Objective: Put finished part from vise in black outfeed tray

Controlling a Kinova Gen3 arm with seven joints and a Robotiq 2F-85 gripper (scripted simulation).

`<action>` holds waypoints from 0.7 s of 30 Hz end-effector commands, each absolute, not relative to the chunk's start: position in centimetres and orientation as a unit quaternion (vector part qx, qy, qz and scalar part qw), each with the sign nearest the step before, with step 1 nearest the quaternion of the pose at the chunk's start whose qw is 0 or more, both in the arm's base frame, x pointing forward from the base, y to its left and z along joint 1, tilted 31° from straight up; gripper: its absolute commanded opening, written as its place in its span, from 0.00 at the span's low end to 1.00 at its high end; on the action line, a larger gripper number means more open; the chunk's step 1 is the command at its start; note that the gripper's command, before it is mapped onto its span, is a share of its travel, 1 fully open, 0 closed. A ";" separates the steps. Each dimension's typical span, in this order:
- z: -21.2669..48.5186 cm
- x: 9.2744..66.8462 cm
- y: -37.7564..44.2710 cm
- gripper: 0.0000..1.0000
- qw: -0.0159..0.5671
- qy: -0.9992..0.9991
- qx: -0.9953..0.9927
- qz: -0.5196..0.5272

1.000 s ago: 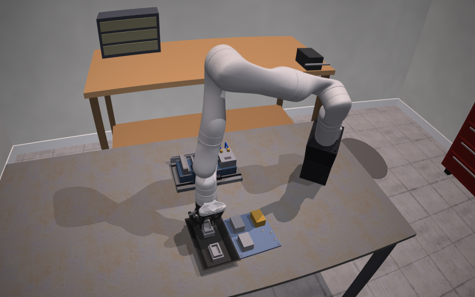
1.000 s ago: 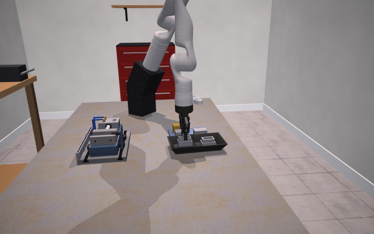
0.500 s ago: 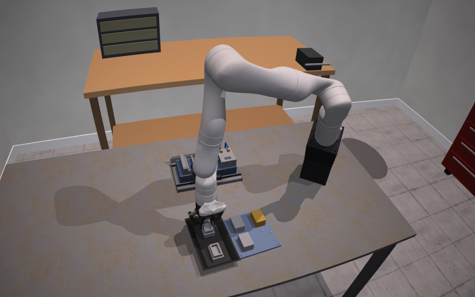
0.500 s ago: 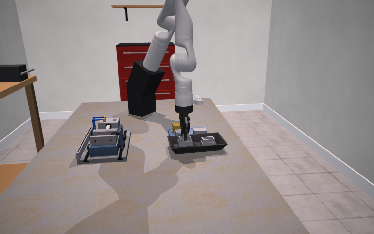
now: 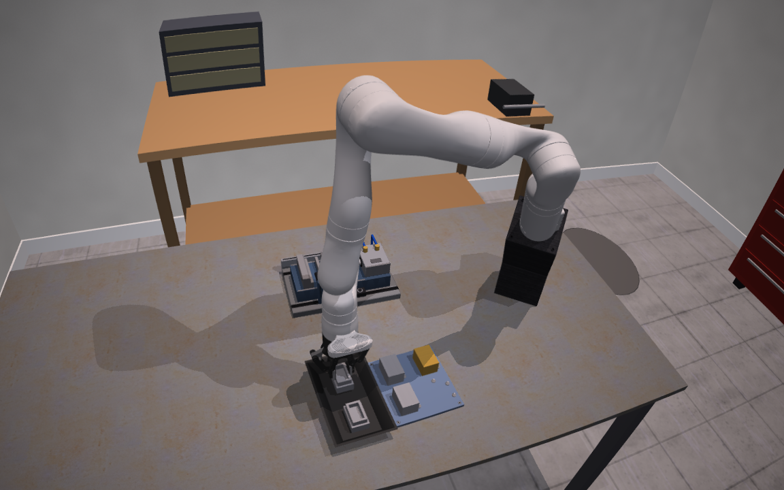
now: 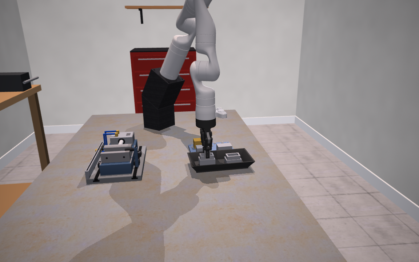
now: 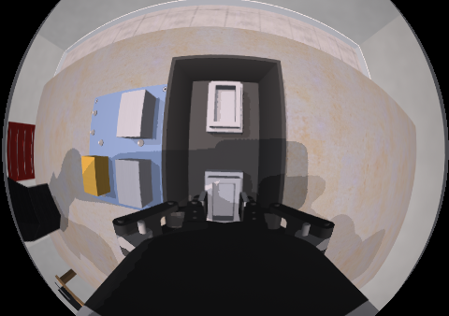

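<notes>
My gripper is shut on the finished part, a grey block with a pocket on top. It holds the part low inside the black outfeed tray, at the end nearer the vise; I cannot tell whether the part touches the tray floor. A second pocketed block lies in the tray's other half, apart from the held one. The vise stands behind the arm with nothing between its jaws.
A blue plate next to the tray bears two plain grey blocks and a yellow block. The arm's black base stands at the table's far side.
</notes>
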State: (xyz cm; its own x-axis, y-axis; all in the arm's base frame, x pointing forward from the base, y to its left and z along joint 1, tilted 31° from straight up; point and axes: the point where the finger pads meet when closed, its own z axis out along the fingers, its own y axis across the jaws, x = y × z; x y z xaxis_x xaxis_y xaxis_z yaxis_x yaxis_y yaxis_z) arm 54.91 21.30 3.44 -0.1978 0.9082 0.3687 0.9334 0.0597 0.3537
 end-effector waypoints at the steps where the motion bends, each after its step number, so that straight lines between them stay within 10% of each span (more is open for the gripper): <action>1: 3.3 55.2 21.4 0.00 0.020 -0.732 -0.628 -0.266; 21: 2.8 55.3 21.6 0.00 0.021 -0.732 -0.628 -0.265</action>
State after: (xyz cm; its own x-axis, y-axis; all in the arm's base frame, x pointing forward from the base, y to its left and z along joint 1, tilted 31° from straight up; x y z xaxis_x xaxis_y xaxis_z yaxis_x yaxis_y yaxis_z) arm 55.18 21.33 2.75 -0.1948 0.9089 0.3687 0.9340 0.0571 0.3526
